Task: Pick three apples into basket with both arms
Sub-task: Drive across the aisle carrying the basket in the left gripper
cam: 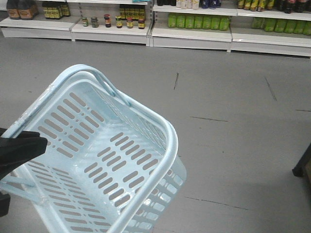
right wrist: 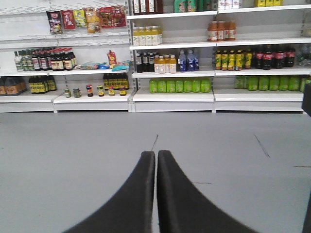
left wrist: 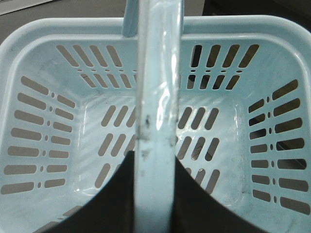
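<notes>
Black fingers of the left gripper [left wrist: 150, 162] fill the bottom of the left wrist view, and its jaws are clamped from both sides on the handle [left wrist: 158, 73] of the basket [left wrist: 29, 43]. We see that handle run straight away from the jaws across the middle of the basket's open mouth. The basket's long axis lies crosswise to the handle. From the front view, the basket hangs tilted from this grip, its mouth turned up and toward the camera. Its long axis slants from the upper left down to the lower right, and the slotted bottom is partly in view.

Below the basket lies a grey floor [cam: 233, 97] marked with a few dark scuffs. Well beyond the basket, along the far wall, stand white shelves [right wrist: 172, 94]. They carry green bottles [right wrist: 180, 86], small jars [cam: 119, 22] and dark bottles. Between the basket and those shelves we see only floor.

A dark shape [cam: 302, 165] sits at the right edge of the front view, well apart from the basket. We cannot tell what it is.

We find the right gripper [right wrist: 156, 155] in its own wrist view, facing the shelves, its jaws pressed together with nothing between them.
</notes>
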{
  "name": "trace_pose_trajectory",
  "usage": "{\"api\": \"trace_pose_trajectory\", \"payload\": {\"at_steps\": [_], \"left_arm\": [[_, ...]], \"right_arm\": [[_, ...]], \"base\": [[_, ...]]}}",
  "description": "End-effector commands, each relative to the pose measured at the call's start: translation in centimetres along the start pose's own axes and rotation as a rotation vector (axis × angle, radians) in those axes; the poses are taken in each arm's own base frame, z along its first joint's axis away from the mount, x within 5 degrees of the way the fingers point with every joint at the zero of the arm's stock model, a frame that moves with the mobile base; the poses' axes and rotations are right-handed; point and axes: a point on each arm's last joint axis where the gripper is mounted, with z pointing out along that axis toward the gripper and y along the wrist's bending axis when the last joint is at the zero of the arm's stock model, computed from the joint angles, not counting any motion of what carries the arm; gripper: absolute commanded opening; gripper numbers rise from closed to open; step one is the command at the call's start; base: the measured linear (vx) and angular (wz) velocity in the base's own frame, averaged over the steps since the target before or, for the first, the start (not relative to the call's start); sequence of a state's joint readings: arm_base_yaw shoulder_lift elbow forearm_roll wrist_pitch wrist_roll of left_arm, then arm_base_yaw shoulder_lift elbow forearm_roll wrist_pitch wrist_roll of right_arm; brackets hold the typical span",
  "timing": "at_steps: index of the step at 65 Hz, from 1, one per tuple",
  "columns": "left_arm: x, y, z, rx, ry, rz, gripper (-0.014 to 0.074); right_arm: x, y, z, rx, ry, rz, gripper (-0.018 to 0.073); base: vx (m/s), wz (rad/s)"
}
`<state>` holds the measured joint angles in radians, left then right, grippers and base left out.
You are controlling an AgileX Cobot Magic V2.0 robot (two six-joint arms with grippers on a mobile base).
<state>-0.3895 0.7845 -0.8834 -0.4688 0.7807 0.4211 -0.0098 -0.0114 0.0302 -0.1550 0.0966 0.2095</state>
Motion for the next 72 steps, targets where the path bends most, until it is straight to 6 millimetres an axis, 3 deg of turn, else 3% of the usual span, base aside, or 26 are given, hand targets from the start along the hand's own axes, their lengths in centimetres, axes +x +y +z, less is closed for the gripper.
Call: {"api": "trace_pose_trajectory", "payload": {"at_steps": [1, 28, 72], "left_arm": [[-1.45, -0.15, -0.65, -0.005, -0.114, -0.025, -0.0007], [-1.45, -0.15, -0.65, -0.004, -0.113, -0.025, -0.0007], [-1.45, -0.15, -0.65, -0.004, -0.113, -0.025, -0.0007]], "right_arm": [[-0.29, 0.09, 0.04, -0.008, -0.064, -0.018, -0.0003], [-0.29, 0.09, 0.04, -0.008, -0.064, -0.018, -0.0003], [-0.29, 0.09, 0.04, -0.008, -0.064, -0.018, -0.0003]], "base": [[0.14, 0.32], [0.16, 0.17], [0.2, -0.07]]}}
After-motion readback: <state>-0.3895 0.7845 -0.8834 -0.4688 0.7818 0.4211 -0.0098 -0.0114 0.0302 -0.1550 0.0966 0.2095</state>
